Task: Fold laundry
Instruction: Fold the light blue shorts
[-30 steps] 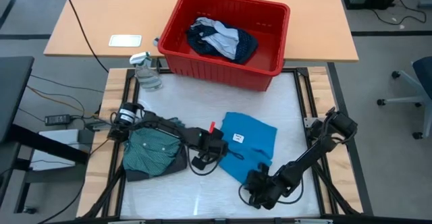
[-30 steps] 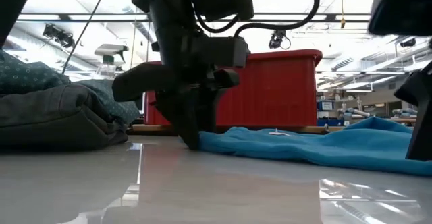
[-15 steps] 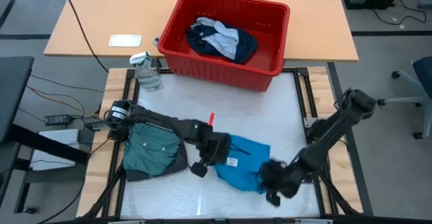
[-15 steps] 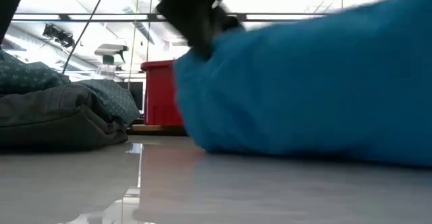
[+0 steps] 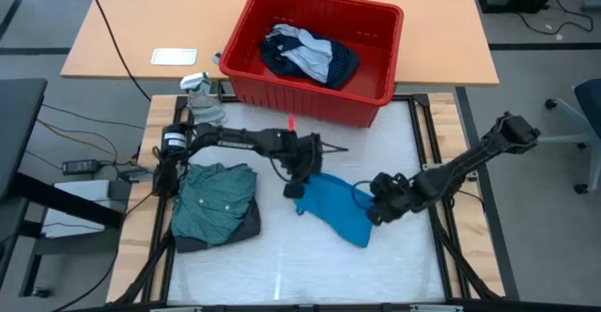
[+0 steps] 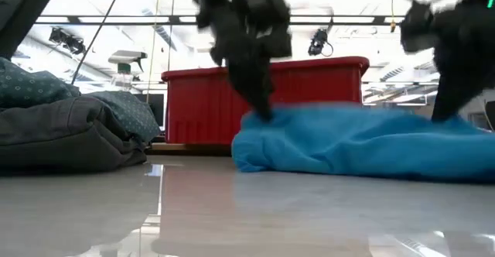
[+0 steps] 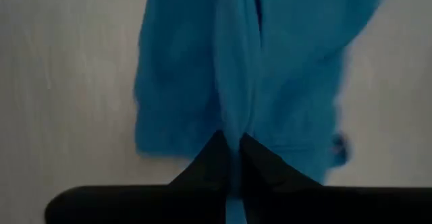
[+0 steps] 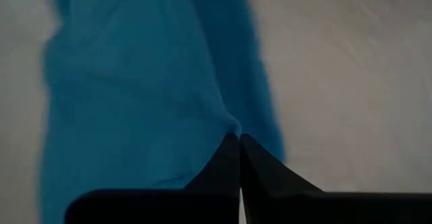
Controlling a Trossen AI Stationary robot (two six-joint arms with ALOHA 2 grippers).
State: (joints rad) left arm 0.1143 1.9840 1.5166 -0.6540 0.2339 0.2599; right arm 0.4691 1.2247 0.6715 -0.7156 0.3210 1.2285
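Observation:
The small bright blue piece [image 5: 334, 210] of the laundry lies bunched on the white table, its lower part resting on the surface [image 6: 356, 145]. My left gripper [image 5: 299, 189] is shut on its left end. My right gripper [image 5: 375, 212] is shut on its right side. A teal-green shirt [image 5: 214, 199] lies folded on a dark grey piece [image 5: 246, 226] at the left. Navy dotted and whitish pieces [image 5: 308, 54] sit in the red bin. My left gripper pinches a raised fold of the blue piece [image 7: 234, 131] between its two fingers, slanting down from above. The cloth at the fingers is lifted [image 6: 261, 116]; the rest lies on the table. My right gripper pinches an edge of the blue piece [image 8: 231, 128] between its two fingers, slanting down from the table's right. That end is raised [image 6: 442, 118], and the cloth sags slack between the two grippers.
The red bin [image 5: 376, 105] stands across the table's far edge. A clear spray bottle [image 5: 203, 101] stands at the far left corner. A white card [image 5: 175, 56] lies on the wooden desk beyond. Bare white table shows along the near edge [image 5: 282, 274].
Both grippers have shut on the blue piece, risen and gone toward the far edge. The piece, spread flat a second ago, has been drawn up and folded over itself into a narrower bunch.

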